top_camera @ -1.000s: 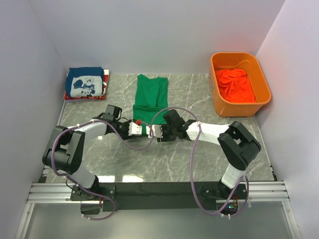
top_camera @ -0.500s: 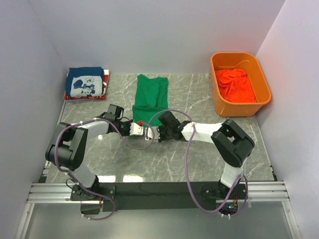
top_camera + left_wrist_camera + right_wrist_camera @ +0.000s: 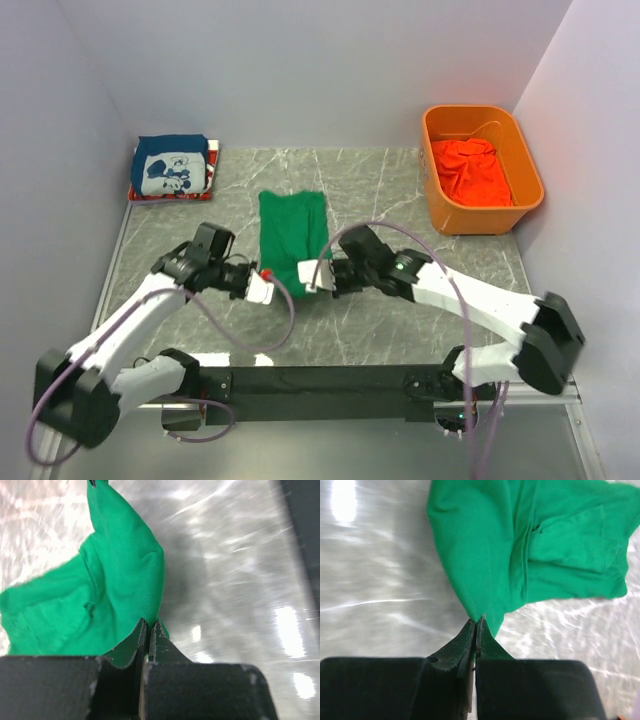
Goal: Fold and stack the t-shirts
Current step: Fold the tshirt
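Okay, the table (image 3: 400, 200) carries one orange bin (image 3: 480, 218) at 2 o'clock, with one orange-red tee (image 3: 468, 170) inside. One green tee (image 3: 292, 228) lies centre, part-folded. At 10 o'clock one blue tee (image 3: 172, 168) sits on one red tee (image 3: 213, 155). That makes four tees. Two tools: the left tool (image 3: 148, 625) and right tool (image 3: 476, 622) each pinch the green tee's near edge. Risk, I'd judge: an uneven pull between the arms slips the cloth free or skews the fold.
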`<state>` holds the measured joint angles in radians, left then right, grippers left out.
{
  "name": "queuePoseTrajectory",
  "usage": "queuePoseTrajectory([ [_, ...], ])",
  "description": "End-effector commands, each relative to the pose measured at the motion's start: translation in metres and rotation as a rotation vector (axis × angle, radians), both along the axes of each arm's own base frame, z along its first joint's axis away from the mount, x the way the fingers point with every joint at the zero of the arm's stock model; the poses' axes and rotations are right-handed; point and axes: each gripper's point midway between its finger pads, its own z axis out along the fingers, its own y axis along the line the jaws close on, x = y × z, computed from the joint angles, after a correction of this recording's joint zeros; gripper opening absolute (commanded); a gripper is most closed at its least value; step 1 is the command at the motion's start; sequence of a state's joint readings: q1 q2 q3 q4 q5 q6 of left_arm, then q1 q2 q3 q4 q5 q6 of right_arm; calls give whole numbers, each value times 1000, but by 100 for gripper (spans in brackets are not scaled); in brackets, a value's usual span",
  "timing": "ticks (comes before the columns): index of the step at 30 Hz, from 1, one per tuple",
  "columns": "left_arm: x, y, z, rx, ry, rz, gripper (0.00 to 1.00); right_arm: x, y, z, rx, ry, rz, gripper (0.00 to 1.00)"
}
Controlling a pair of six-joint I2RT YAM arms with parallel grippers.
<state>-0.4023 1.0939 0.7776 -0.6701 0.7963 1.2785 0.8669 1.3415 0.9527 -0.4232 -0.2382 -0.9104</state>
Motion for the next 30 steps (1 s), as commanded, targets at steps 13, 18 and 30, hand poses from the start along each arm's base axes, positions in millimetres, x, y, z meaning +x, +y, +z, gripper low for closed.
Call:
queuePoseTrajectory([
  [13,-87,10,56,-113,190,38,0,-86,-7,53,117,85,152,0],
  [18,-39,19,63,-150,235,115,0,-50,2,57,105,61,148,0],
  [30,121,24,27,-131,511,226,1,94,12,5,-41,146,53,0],
])
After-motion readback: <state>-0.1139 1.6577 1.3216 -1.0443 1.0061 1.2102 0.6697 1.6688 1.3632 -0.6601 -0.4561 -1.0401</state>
